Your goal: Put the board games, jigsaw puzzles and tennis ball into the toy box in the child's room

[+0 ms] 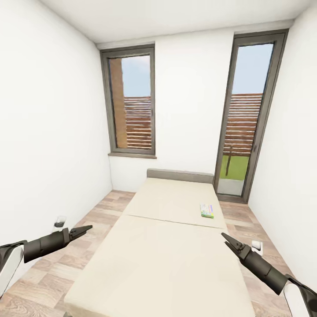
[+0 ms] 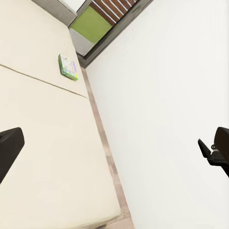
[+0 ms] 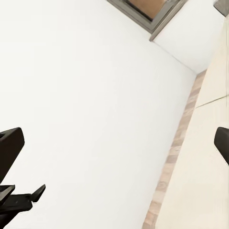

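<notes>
A narrow white-walled room with a wood-look floor (image 1: pixel 105 209) holds a long beige bed (image 1: pixel 167 255), which has a tall window (image 1: pixel 131 102) beyond its head and a glazed door (image 1: pixel 246 114) off its far right corner.

The left gripper (image 1: pixel 82 230) hangs in the air off the bed's left side, holding nothing. From the head camera its tips look nearly together, but its wrist view shows dark fingers (image 2: pixel 9 148) at both edges of the frame with a wide gap, so it stands released. The right gripper (image 1: pixel 229 241) hovers over the bed's right edge, likewise empty and spread. Both forearms reach forward, angling slightly inward, and are cut off at the lower corners.

One board game (image 1: pixel 207 211) lies flat on the bed near its right edge, just beyond the mattress seam; its print is too small to read. It also shows from the left wrist (image 2: pixel 68 67).
</notes>
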Controlling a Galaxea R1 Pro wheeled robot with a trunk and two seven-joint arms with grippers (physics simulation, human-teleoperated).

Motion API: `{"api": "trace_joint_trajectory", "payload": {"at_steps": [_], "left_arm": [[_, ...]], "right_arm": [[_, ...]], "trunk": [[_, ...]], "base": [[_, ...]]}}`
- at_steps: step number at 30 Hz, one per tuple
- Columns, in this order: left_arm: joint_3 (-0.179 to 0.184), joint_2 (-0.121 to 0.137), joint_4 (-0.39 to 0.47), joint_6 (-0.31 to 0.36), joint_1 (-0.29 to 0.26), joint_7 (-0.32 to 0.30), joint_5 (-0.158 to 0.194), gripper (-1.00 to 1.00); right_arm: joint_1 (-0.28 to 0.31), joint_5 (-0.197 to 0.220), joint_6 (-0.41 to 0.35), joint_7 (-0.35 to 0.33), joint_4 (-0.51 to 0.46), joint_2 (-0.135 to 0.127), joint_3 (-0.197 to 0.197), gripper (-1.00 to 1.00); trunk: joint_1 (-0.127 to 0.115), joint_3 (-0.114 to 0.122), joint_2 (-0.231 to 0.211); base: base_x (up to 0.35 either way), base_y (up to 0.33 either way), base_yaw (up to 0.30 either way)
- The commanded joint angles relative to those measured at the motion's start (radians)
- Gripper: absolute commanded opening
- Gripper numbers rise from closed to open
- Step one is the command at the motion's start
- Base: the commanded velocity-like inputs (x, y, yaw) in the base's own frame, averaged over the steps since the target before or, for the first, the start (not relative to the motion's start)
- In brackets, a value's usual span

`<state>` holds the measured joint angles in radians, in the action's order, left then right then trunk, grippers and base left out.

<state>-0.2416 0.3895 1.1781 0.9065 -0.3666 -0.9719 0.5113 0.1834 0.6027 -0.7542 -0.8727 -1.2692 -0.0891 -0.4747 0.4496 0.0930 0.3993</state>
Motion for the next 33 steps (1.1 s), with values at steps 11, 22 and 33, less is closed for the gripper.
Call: {"api": "trace_joint_trajectory", "payload": {"at_steps": [11, 22, 33], "left_arm": [[-0.001, 0.001, 0.0, 0.005, 0.0, -0.002, 0.001, 1.0], [-0.001, 0.001, 0.0, 0.005, 0.0, -0.002, 0.001, 1.0], [-0.001, 0.0, 0.0, 0.005, 0.0, -0.002, 0.001, 1.0]], "right_arm": [[0.001, 0.002, -0.006, 0.0, 0.001, 0.0, -0.002, 1.0], [0.001, 0.004, -0.005, -0.001, 0.0, 0.001, -0.003, 1.0], [0.001, 0.007, -0.005, 0.0, -0.012, 0.001, -0.003, 1.0]], "trunk": [[0.0, 0.012, 0.001], [0.0, 0.02, 0.001], [0.0, 0.021, 0.001]], "base": [[0.0, 0.0, -0.22], [0.0, -0.07, -0.147], [0.0, -0.272, -0.014]]}}
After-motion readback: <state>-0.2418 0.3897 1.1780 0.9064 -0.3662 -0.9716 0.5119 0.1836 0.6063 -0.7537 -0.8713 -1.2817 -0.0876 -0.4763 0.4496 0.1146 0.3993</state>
